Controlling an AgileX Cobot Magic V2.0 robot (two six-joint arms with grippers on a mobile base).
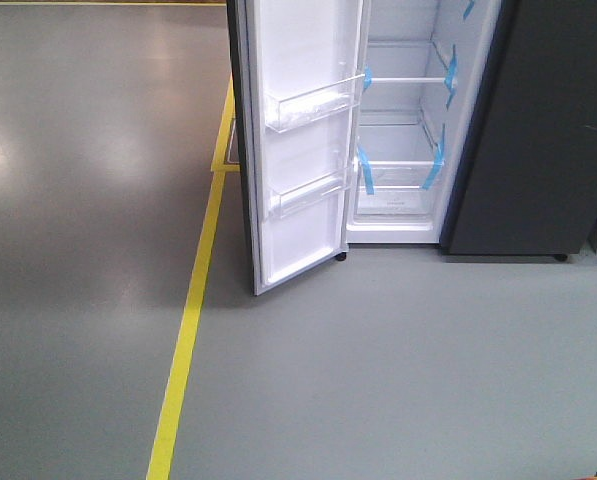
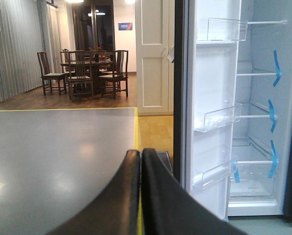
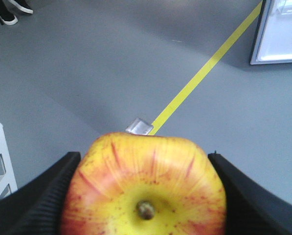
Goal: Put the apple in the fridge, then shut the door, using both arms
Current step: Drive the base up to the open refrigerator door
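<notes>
The apple point(image 3: 146, 183), yellow with red streaks round its stem dimple, fills the bottom of the right wrist view. My right gripper point(image 3: 145, 188) is shut on it, one black finger pressing each side. In the left wrist view my left gripper point(image 2: 140, 155) is shut, its two fingertips touching with nothing between them, pointing level past the left of the fridge. The fridge point(image 1: 408, 120) stands open, white inside, with glass shelves marked by blue tape. Its left door point(image 1: 298, 130) is swung wide, the white lining and clear bins facing me. The same door point(image 2: 207, 98) also fills the right of the left wrist view.
A yellow floor line point(image 1: 188, 330) runs up the grey floor to the open door's free edge. The fridge's second door, dark grey, is shut on the right. A dining table with chairs point(image 2: 84, 71) is far back. Someone's shoes point(image 3: 11, 12) show at the right wrist view's top left.
</notes>
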